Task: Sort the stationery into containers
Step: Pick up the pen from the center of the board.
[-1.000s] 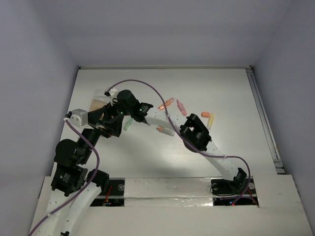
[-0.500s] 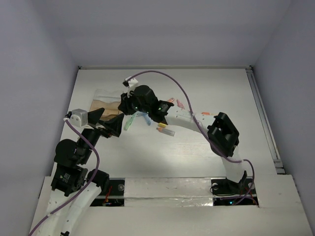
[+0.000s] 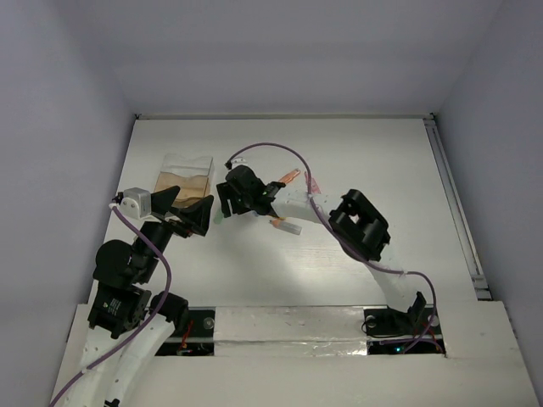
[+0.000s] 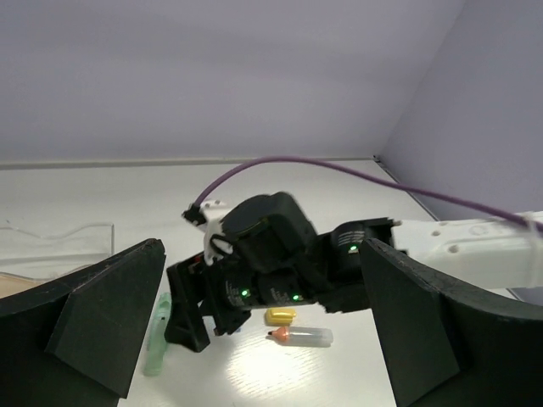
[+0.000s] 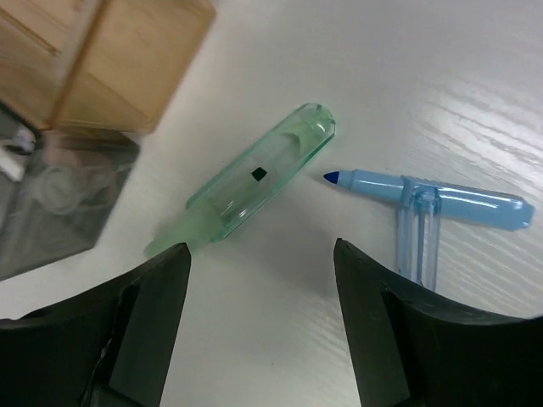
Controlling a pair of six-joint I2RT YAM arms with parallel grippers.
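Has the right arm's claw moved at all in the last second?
Yes. The right gripper, which overlapped the right edge of the clear container a second ago, has shifted right and now sits clear of it.

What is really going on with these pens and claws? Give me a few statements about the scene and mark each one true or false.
1. The right gripper is open and holds nothing. True.
2. The green highlighter is inside the container. False: it lies on the table next to the container.
3. The blue pen lies on the table beside the green highlighter, not touching it. True.
4. The left gripper is clamped on a yellow piece. False: it is open and empty, and the yellow piece lies on the table beyond it.
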